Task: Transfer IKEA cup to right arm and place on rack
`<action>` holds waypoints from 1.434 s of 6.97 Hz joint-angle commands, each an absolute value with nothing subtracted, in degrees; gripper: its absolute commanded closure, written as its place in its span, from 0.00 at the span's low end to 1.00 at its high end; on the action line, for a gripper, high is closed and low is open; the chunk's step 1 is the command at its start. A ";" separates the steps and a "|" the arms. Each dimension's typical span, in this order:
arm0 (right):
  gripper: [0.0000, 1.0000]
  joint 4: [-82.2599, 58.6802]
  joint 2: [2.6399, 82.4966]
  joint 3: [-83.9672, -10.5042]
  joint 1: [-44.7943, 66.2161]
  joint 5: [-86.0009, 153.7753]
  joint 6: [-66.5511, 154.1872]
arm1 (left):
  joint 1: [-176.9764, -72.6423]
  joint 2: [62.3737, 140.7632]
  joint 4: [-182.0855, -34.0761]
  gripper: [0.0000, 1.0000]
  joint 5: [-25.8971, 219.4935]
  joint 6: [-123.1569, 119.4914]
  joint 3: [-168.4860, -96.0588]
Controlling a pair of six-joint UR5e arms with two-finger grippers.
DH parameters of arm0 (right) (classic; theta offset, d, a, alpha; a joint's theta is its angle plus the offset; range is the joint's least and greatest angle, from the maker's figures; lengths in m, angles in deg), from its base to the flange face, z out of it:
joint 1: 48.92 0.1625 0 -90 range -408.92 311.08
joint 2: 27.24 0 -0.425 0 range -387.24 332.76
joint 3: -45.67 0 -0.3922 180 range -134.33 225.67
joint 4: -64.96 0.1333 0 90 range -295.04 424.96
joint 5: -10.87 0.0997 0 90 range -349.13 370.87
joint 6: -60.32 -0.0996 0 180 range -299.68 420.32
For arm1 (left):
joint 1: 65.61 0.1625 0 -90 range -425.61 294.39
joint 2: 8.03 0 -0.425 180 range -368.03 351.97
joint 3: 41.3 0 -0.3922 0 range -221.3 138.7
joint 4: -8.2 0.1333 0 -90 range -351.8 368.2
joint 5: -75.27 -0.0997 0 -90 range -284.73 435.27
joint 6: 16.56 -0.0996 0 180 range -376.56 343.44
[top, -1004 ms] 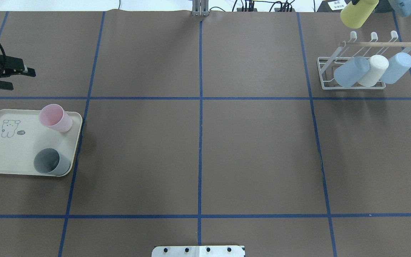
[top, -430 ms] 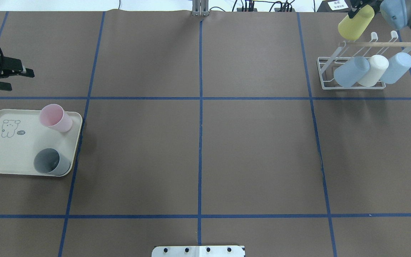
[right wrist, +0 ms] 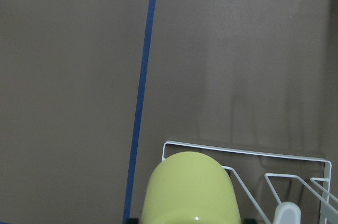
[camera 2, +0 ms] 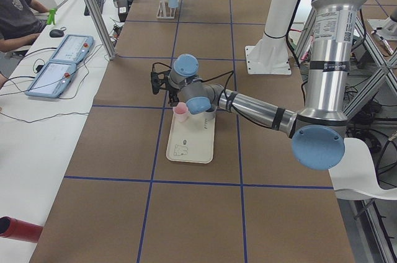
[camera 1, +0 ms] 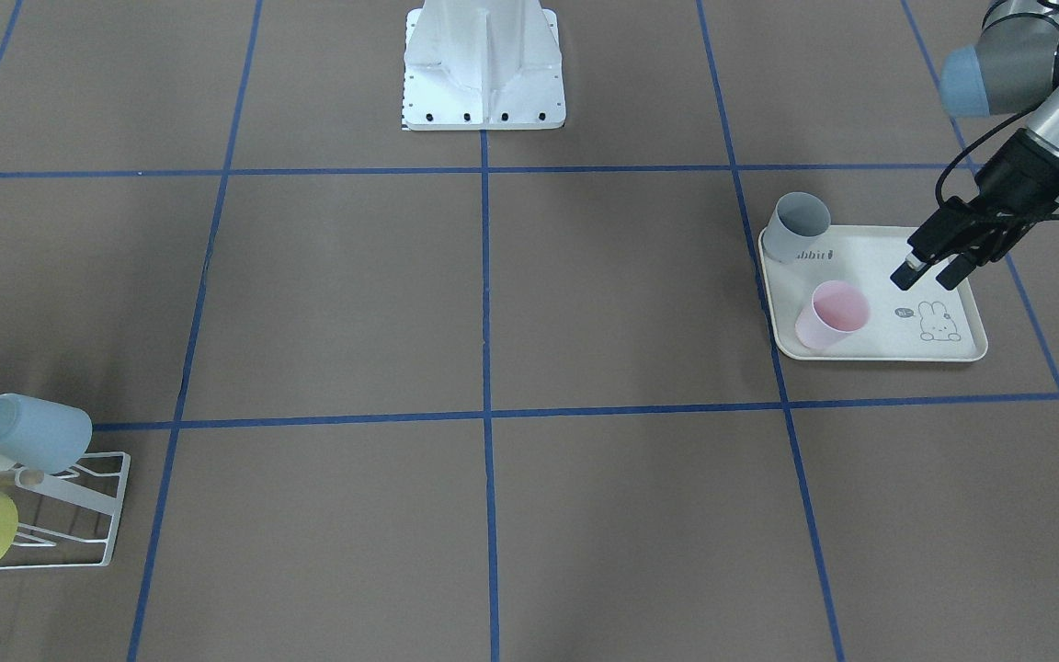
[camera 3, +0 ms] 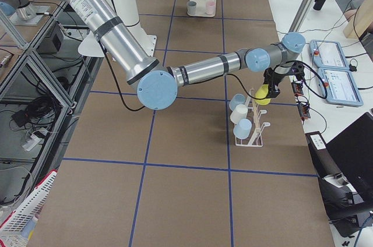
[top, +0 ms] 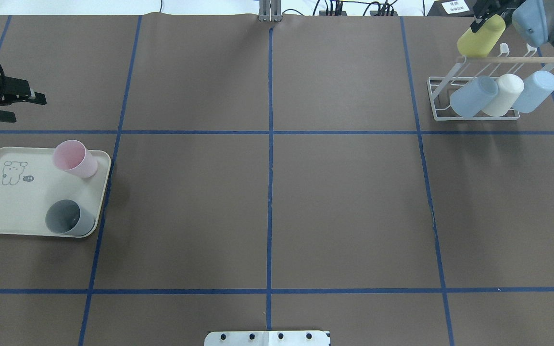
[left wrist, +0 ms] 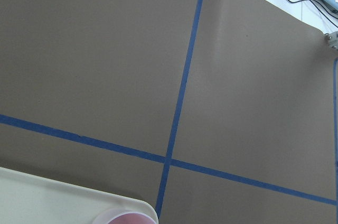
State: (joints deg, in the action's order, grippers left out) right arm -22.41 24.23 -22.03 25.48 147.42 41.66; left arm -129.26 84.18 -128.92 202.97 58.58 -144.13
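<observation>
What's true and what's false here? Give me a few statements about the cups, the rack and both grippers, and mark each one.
1. The right gripper holds a yellow cup at the rack. True.
2. The rack already carries four cups. False: it carries three, two blue cups and a cream cup.
3. The left gripper is shut on the pink cup. False: it is open and empty, and the pink cup stands on the tray.
4. A grey cup stands on the tray. True.

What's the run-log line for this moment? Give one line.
phase: placing | right gripper: shut on yellow cup, over rack | left gripper: open, empty, near tray
</observation>
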 commanded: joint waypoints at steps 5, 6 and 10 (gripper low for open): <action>0.02 -18.19 24.79 -20.42 24.64 147.45 41.51 | -129.16 82.85 -128.56 0.00 202.80 58.58 -144.40; 0.01 -18.10 24.70 -20.60 24.64 147.45 41.60 | -129.59 81.72 -127.60 0.00 202.71 57.63 -144.49; 0.01 -18.27 24.53 -23.58 25.17 148.06 40.20 | -126.45 73.40 -119.07 0.00 202.44 51.30 -150.62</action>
State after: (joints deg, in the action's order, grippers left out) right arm -18.18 24.49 -22.39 25.07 147.82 40.71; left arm -128.17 76.68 -121.00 202.61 52.80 -148.28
